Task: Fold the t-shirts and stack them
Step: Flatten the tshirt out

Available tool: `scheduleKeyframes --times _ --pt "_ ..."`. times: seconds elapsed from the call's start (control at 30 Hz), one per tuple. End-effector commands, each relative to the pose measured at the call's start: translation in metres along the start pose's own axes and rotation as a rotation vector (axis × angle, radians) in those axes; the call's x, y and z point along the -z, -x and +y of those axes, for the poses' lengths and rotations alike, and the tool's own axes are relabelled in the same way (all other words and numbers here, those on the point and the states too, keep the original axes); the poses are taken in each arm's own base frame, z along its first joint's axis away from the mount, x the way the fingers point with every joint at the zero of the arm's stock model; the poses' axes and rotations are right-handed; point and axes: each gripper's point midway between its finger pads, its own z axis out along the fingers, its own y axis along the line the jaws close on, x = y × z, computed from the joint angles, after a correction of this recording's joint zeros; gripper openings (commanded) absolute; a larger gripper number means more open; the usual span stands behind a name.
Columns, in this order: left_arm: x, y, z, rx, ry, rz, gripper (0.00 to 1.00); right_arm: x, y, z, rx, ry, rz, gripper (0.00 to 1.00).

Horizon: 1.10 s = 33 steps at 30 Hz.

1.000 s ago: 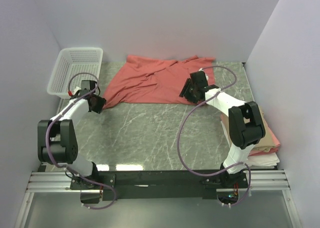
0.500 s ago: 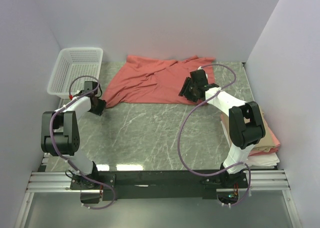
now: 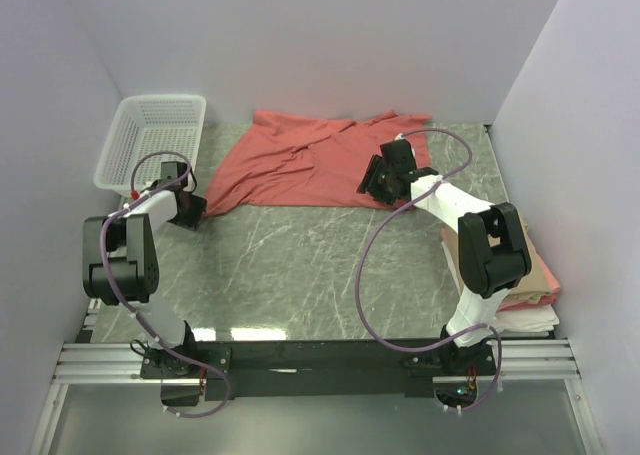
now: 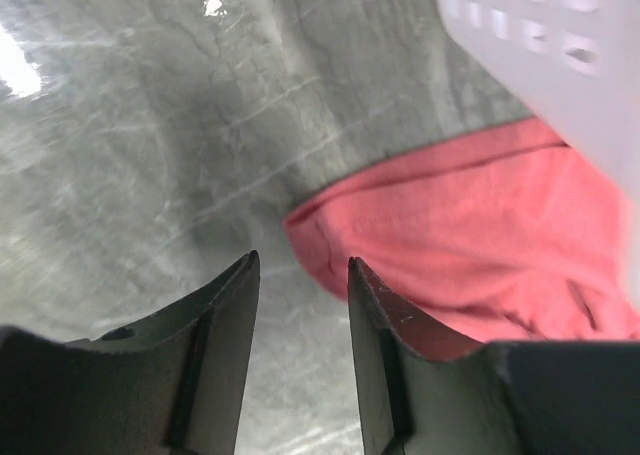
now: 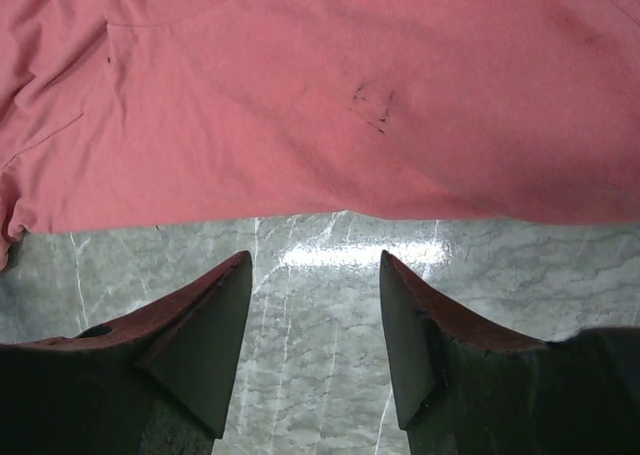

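left gripper (image 4: 300, 261): jaws closing, nothing gripped, arm folded back, aimed at salmon-red shirt (image 3: 300, 160) near-left corner | right gripper (image 5: 315, 260): jaws held spread, nothing gripped, arm stretched to shirt's near-right edge | shirt: laid rumpled on table (image 3: 300, 265)

Grey marble table (image 3: 300, 265) with crumpled salmon-red shirt (image 3: 300, 160), white mesh basket (image 3: 160, 101), folded shirts (image 3: 540, 280) at right edge.

Pale lilac walls (image 3: 300, 35) enclose a grey marbled tabletop (image 3: 300, 265).

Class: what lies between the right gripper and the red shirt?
Only a bare strip of table, seen in the right wrist view; the right gripper is open, short of the red shirt.
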Motion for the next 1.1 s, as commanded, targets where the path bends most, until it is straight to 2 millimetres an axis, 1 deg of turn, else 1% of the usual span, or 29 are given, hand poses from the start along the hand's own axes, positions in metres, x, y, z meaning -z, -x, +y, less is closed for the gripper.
scheduleKeyframes --times 0.0,0.1,0.23,0.3,0.33,0.37,0.4,0.43,0.47,0.5,0.53,0.6,0.63,0.67,0.7,0.73,0.77,0.8,0.83,0.87,0.9,0.93,0.97,1.0,1.03,1.07 --pt "-0.007 0.004 -0.016 0.023 -0.021 -0.001 0.46 0.015 0.010 0.010 0.020 0.039 -0.042 0.61" --pt "-0.012 0.002 -0.015 0.025 -0.016 0.002 0.43 0.016 0.010 0.009 0.020 0.037 -0.044 0.61" --pt "-0.012 0.001 -0.017 0.019 -0.021 0.007 0.26 0.017 0.011 0.009 0.019 0.033 -0.047 0.61" --pt "-0.008 0.002 -0.016 0.007 -0.029 0.008 0.05 0.017 0.012 0.009 0.018 0.031 -0.046 0.61" --pt "-0.002 0.002 -0.014 0.005 -0.037 0.006 0.01 0.018 0.012 0.009 0.019 0.029 -0.048 0.61" --pt "0.002 0.000 -0.011 -0.003 -0.038 0.009 0.01 0.018 0.013 0.007 0.018 0.020 -0.049 0.61" --pt "0.005 -0.005 0.000 -0.013 -0.026 0.025 0.01 0.018 0.013 0.005 0.023 0.009 -0.053 0.61" --pt "0.016 -0.003 -0.001 -0.014 -0.048 0.015 0.01 0.019 0.016 0.007 0.022 0.011 -0.057 0.61" --pt "0.021 -0.004 0.006 -0.018 -0.041 0.012 0.01 0.020 0.014 0.005 0.024 0.004 -0.049 0.60" --pt "0.026 -0.005 0.012 -0.030 -0.044 0.015 0.01 0.020 0.018 0.002 0.023 -0.016 -0.065 0.61" --pt "0.035 -0.006 0.023 -0.032 -0.052 0.013 0.01 0.021 0.020 0.003 0.025 -0.016 -0.070 0.61" --pt "0.043 -0.007 0.039 -0.044 -0.047 0.017 0.01 0.024 0.022 0.003 0.026 -0.020 -0.077 0.60" --pt "0.051 -0.006 0.049 -0.046 -0.054 0.008 0.01 0.025 0.025 0.004 0.026 -0.022 -0.085 0.60" --pt "0.055 -0.003 0.057 -0.047 -0.050 0.003 0.01 0.026 0.026 0.004 0.026 -0.025 -0.085 0.60" --pt "0.057 0.005 0.069 -0.051 -0.035 -0.011 0.01 0.027 0.028 0.006 0.028 -0.021 -0.090 0.60" --pt "0.065 0.009 0.074 -0.050 -0.053 -0.032 0.01 0.028 0.030 0.007 0.034 -0.023 -0.097 0.60" --pt "0.067 0.012 0.078 -0.052 -0.056 -0.042 0.01 0.026 0.032 0.009 0.036 -0.019 -0.103 0.60" --pt "0.069 0.020 0.083 -0.053 -0.056 -0.060 0.01 0.024 0.033 0.011 0.040 -0.015 -0.104 0.60" --pt "0.073 0.023 0.084 -0.054 -0.066 -0.071 0.01 0.025 0.041 0.019 0.054 0.003 -0.117 0.60" --pt "0.073 0.026 0.086 -0.070 -0.063 -0.073 0.01 0.016 0.038 0.020 0.068 -0.011 -0.103 0.60" --pt "0.072 0.027 0.088 -0.073 -0.060 -0.069 0.01 0.011 0.042 0.024 0.079 -0.011 -0.108 0.60" --pt "0.070 0.031 0.091 -0.063 -0.048 -0.062 0.01 0.013 0.058 0.037 0.102 0.009 -0.138 0.60" --pt "0.069 0.030 0.092 -0.065 -0.049 -0.041 0.01 -0.003 0.053 0.032 0.112 -0.024 -0.104 0.60" --pt "0.067 0.034 0.096 -0.064 -0.042 -0.033 0.01 -0.007 0.058 0.035 0.122 -0.029 -0.107 0.60" --pt "0.065 0.035 0.096 -0.062 -0.040 -0.020 0.01 -0.005 0.077 0.050 0.125 -0.007 -0.141 0.60" --pt "0.065 0.036 0.094 -0.063 -0.059 -0.009 0.01 -0.020 0.076 0.049 0.134 -0.015 -0.126 0.60"
